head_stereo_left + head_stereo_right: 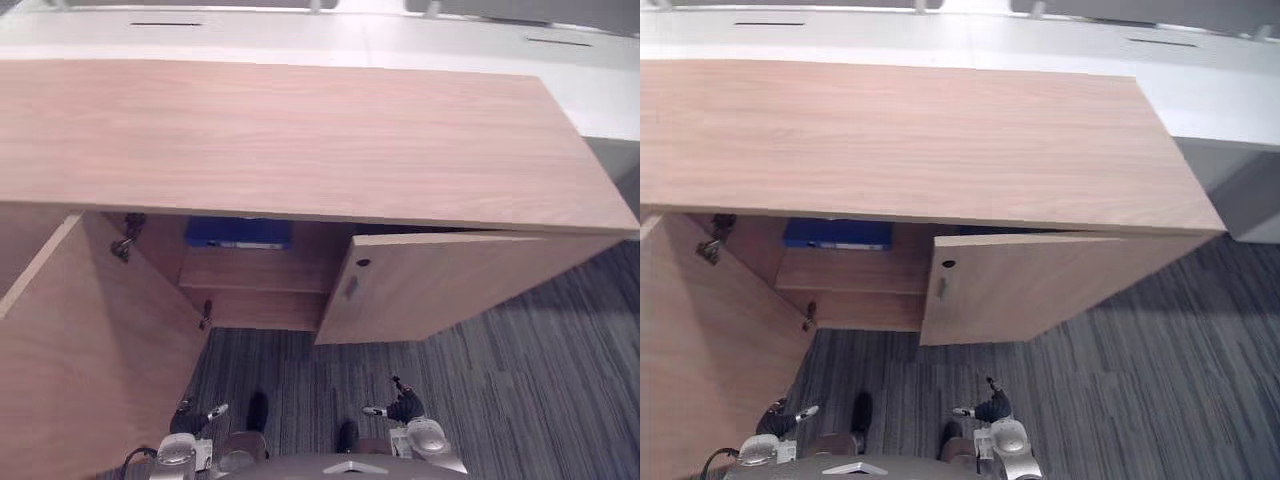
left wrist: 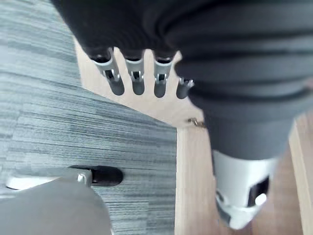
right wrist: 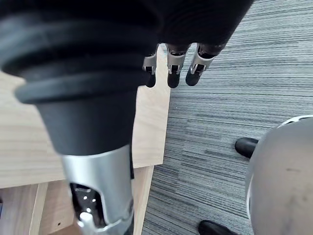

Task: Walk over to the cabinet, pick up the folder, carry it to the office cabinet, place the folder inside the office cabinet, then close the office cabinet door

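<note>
A blue folder [image 1: 238,232] lies flat on the upper shelf inside the low wooden cabinet [image 1: 300,140], just under its top. Both cabinet doors stand open: the left door [image 1: 90,350] swings out toward me, and the right door [image 1: 450,285] stands partly open. My left hand [image 1: 192,414] hangs low near the left door, its fingers [image 2: 137,81] straight and empty. My right hand [image 1: 403,406] hangs low in front of the right door, its fingers [image 3: 173,68] relaxed and holding nothing. Both hands are well below and short of the folder.
Grey striped carpet [image 1: 480,400] covers the floor in front of the cabinet. A white desk surface [image 1: 400,40] runs behind the cabinet. The right door's edge [image 3: 151,127] is close to my right hand.
</note>
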Available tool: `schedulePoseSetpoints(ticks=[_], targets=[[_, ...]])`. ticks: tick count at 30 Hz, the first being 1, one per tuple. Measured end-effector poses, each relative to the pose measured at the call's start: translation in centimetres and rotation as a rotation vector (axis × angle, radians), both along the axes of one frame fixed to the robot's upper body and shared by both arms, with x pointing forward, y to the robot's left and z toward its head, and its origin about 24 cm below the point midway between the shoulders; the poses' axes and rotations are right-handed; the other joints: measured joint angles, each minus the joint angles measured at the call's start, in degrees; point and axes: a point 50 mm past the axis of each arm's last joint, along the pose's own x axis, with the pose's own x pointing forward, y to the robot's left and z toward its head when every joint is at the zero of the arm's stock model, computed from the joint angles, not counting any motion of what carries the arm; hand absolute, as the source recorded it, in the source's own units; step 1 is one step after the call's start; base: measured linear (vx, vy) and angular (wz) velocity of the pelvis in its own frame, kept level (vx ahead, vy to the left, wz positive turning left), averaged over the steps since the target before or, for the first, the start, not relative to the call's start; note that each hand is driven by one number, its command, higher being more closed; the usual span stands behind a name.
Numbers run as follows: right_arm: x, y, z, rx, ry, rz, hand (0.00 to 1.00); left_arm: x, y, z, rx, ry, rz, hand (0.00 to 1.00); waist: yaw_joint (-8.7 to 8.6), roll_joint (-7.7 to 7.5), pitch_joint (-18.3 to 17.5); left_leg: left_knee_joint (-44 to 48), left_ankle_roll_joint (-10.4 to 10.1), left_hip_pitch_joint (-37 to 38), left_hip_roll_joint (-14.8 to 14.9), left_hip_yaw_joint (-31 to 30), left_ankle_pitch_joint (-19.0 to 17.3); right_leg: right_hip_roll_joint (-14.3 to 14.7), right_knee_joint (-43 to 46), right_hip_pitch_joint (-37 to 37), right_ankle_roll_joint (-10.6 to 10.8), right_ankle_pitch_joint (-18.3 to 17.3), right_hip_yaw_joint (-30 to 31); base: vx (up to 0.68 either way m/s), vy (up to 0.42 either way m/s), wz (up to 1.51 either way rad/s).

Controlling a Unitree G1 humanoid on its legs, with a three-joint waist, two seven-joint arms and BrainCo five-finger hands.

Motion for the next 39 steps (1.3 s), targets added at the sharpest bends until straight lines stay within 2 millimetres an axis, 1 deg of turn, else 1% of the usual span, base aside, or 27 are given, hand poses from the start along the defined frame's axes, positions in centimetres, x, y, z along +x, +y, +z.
schedulePoseSetpoints(ticks=[1, 2, 3, 4, 5, 6, 7, 8, 9, 12, 14, 17, 18, 20, 22, 23, 24, 25, 28, 29, 31, 33, 34, 36, 37, 39], targets=[[0.3, -0.2, 0.1, -0.005, -0.010, -0.023, 0.00, 0.3, 0.0, 0.2, -0.005, -0.019, 0.010, 0.00, -0.36, 0.04, 0.1, 0.0, 0.2, -0.8, -0.3, 0.9, 1.2, -0.2, 0.4, -0.1, -0.9, -0.6, -0.4, -0.14, 0.054, 0.98], [0.5, -0.6, 0.3, -0.012, -0.024, -0.047, 0.00, 0.5, -0.5, 0.2, -0.021, -0.041, 0.027, 0.00, -0.26, 0.77, 0.2, 0.0, 1.4, -1.0, 0.4, 5.1, -2.1, -0.8, 0.5, -0.3, -0.4, -0.9, -2.9, -0.20, 0.086, 0.91], [0.5, -0.7, 0.4, -0.012, -0.030, -0.070, 0.00, 0.8, -0.6, 0.3, -0.039, -0.053, 0.066, 0.00, -0.36, 0.40, 0.3, 0.2, 3.6, -1.2, 0.5, 8.4, -5.2, -1.5, 0.9, 0.1, -0.1, -1.1, -4.1, -0.17, 0.093, 0.98], [0.2, -0.9, 0.4, -0.006, -0.030, -0.109, 0.00, 0.8, -0.2, 0.3, -0.042, -0.062, 0.104, 0.00, -0.63, -2.46, 1.0, 9.3, 4.8, -2.2, -0.5, 14.0, -8.4, -5.4, 1.7, 0.8, 0.2, -1.5, -5.9, -0.10, 0.054, 0.72], [0.2, -1.0, 0.4, -0.006, -0.030, -0.114, 0.00, 0.9, -0.2, 0.4, -0.041, -0.064, 0.106, 0.00, -0.68, -2.54, 0.9, 11.3, 4.5, -2.1, -0.7, 14.7, -8.6, -6.0, 1.7, 1.1, 0.3, -1.5, -6.2, -0.05, 0.017, 0.71], [-0.1, -1.4, 0.3, -0.017, -0.024, -0.121, 0.00, 0.4, -0.3, 0.2, -0.046, -0.052, 0.110, 0.00, -1.09, -2.62, 0.7, 16.0, 3.4, -0.3, -0.5, 16.0, -9.8, -6.7, 1.6, 2.2, 1.0, -1.9, -7.0, -0.03, 0.025, 0.33], [-0.4, -1.8, 0.3, -0.025, -0.021, -0.125, 0.00, 0.0, -0.6, 0.0, -0.055, -0.041, 0.114, 0.00, -1.33, -1.21, 0.1, 14.1, 1.6, 1.2, 0.2, 15.3, -11.9, -5.9, 1.6, 2.5, 1.4, -2.2, -6.7, -0.05, 0.081, 0.35], [-0.8, -2.2, 0.2, -0.031, -0.005, -0.140, 0.00, -0.6, -0.8, -0.2, -0.063, -0.024, 0.125, 0.00, -1.38, 0.50, -0.6, 9.0, 2.8, 3.3, -0.2, 14.1, -12.1, -5.2, 1.3, 2.7, 2.1, -2.1, -6.0, -0.05, 0.116, 0.18], [-1.3, -1.8, -0.1, -0.011, 0.013, -0.152, 0.00, -1.1, -0.7, -0.3, -0.060, -0.014, 0.133, 0.00, -1.24, 0.26, -1.2, 4.4, 3.0, 4.6, -1.1, 13.9, -10.0, -4.5, -0.7, 2.8, 2.0, -1.5, -4.3, -0.04, 0.105, 0.18], [-1.8, -0.9, -0.7, 0.022, 0.051, -0.170, 0.00, -1.3, 0.1, -0.2, -0.042, -0.009, 0.143, 0.00, -1.36, -0.51, -1.5, 0.0, 3.5, 5.1, -2.3, 12.3, -7.0, -4.1, -3.0, 3.0, 2.1, 0.0, -3.6, 0.01, 0.083, 0.30], [-1.9, -0.8, -0.8, 0.025, 0.056, -0.173, 0.00, -1.8, 0.6, -0.2, -0.032, 0.000, 0.159, 0.00, -1.30, -0.68, -1.4, 0.0, 3.6, 6.1, -2.9, 11.7, -7.0, -4.2, -4.1, 4.5, 2.0, 0.7, -3.2, 0.02, 0.070, 0.17], [-1.6, -1.0, -0.8, 0.023, 0.062, -0.177, 0.00, -2.9, 1.4, -0.3, -0.015, 0.020, 0.187, 0.00, -1.12, -0.27, -1.7, -0.3, 3.8, 7.7, -3.4, 11.3, -7.2, -4.3, -5.1, 6.4, 2.6, 1.0, -2.7, 0.02, 0.032, 0.04], [-1.2, -1.0, -0.7, 0.023, 0.052, -0.175, 0.00, -3.1, 1.9, -0.2, -0.011, 0.012, 0.239, 0.00, -1.01, -0.38, -1.8, -0.3, 3.8, 7.7, -3.3, 11.1, -7.2, -4.1, -5.2, 6.5, 2.7, 1.0, -2.8, 0.00, 0.000, 0.00], [-0.9, -1.1, -0.6, 0.022, 0.045, -0.179, 0.00, -3.5, 2.8, 0.0, -0.002, -0.006, 0.340, 0.00, -0.92, -0.05, -1.8, -0.3, 3.8, 7.8, -3.2, 10.6, -7.2, -3.9, -5.7, 7.1, 2.7, 1.0, -3.5, 0.01, -0.021, 0.13], [-1.0, -1.3, -0.6, 0.018, 0.049, -0.185, 0.00, -4.1, 4.1, 0.3, 0.011, -0.027, 0.465, 0.00, -0.91, 0.28, -1.9, -0.3, 4.0, 8.1, -3.1, 9.7, -7.0, -3.7, -6.3, 8.1, 2.7, 1.0, -4.2, 0.03, -0.029, 0.19], [-1.1, -1.5, -0.6, 0.014, 0.050, -0.190, 0.00, -4.6, 4.9, 0.6, 0.022, -0.054, 0.563, 0.00, -0.71, 0.52, -1.9, -0.4, 4.1, 8.3, -3.1, 9.4, -7.0, -3.5, -6.6, 8.6, 2.7, 1.0, -4.6, 0.03, -0.030, 0.14], [-1.1, -1.6, -0.6, 0.011, 0.051, -0.191, 0.00, -4.8, 5.4, 0.8, 0.031, -0.069, 0.601, 0.00, -0.64, 0.59, -1.9, -0.4, 4.1, 8.4, -3.1, 9.3, -7.0, -3.4, -6.8, 8.9, 2.7, 1.0, -4.8, 0.05, -0.035, 0.16], [-1.2, -2.0, -0.6, 0.000, 0.053, -0.192, 0.00, -5.6, 6.7, 1.3, 0.058, -0.104, 0.708, 0.00, -0.52, 0.82, -1.8, -0.4, 4.0, 8.9, -3.1, 8.6, -7.0, -3.2, -7.1, 9.9, 2.6, 1.0, -5.4, 0.05, -0.031, 0.15], [-0.9, -2.6, -0.5, -0.016, 0.054, -0.191, 0.00, -6.0, 8.2, 2.2, 0.094, -0.167, 0.824, 0.00, -0.19, 1.06, -1.8, -0.4, 4.0, 8.8, -3.0, 8.1, -7.0, -3.0, -7.4, 10.2, 2.6, 1.0, -5.8, 0.03, -0.033, 0.11], [-0.8, -2.9, -0.5, -0.025, 0.054, -0.192, 0.00, -5.8, 8.9, 2.7, 0.109, -0.207, 0.852, 0.00, 0.14, 1.18, -1.7, -0.4, 3.9, 8.8, -3.0, 7.8, -7.0, -2.9, -7.6, 10.5, 2.6, 1.0, -6.1, 0.02, -0.028, 0.11], [-0.6, -3.0, -0.4, -0.030, 0.049, -0.190, 0.00, -5.3, 10.0, 3.7, 0.135, -0.270, 0.855, 0.00, 0.26, 1.24, -1.7, -0.4, 3.9, 8.9, -3.1, 7.2, -6.9, -2.9, -7.6, 11.0, 2.5, 0.9, -6.8, 0.01, -0.026, 0.17], [-0.4, -3.1, -0.3, -0.035, 0.044, -0.183, 0.00, -3.8, 12.1, 5.8, 0.196, -0.386, 0.827, 0.00, 0.96, 1.27, -1.6, -0.4, 3.8, 8.9, -3.0, 6.5, -6.9, -2.7, -7.8, 11.4, 2.1, 0.7, -7.2, 0.00, -0.029, 0.16], [-0.3, -3.1, -0.2, -0.037, 0.043, -0.178, 0.00, -3.5, 12.6, 6.4, 0.210, -0.417, 0.821, 0.00, 1.07, 1.26, -1.6, -0.4, 3.8, 8.9, -3.0, 6.4, -6.9, -2.7, -7.8, 11.5, 2.0, 0.6, -7.3, -0.01, -0.032, 0.11], [-0.1, -3.0, -0.2, -0.039, 0.038, -0.164, 0.00, -2.1, 14.4, 8.6, 0.262, -0.525, 0.781, 0.00, 1.19, 1.29, -1.4, -0.4, 3.8, 8.9, -3.1, 5.9, -6.9, -2.6, -8.1, 11.8, 1.9, 0.6, -7.9, -0.01, -0.026, 0.10], [-0.1, -3.0, -0.2, -0.039, 0.038, -0.164, 0.00, -1.7, 14.8, 9.2, 0.272, -0.548, 0.770, 0.00, 1.20, 1.29, -1.4, -0.4, 3.8, 8.8, -3.1, 5.7, -6.9, -2.6, -8.1, 11.9, 1.8, 0.5, -8.1, -0.01, -0.025, 0.13], [-0.1, -3.0, -0.2, -0.037, 0.039, -0.161, 0.00, -0.3, 15.6, 10.8, 0.300, -0.618, 0.711, 0.00, 1.33, 1.25, -1.0, -0.4, 3.7, 8.8, -3.1, 5.2, -7.0, -2.5, -8.2, 12.1, 1.5, 0.3, -8.4, -0.01, -0.029, 0.11]])
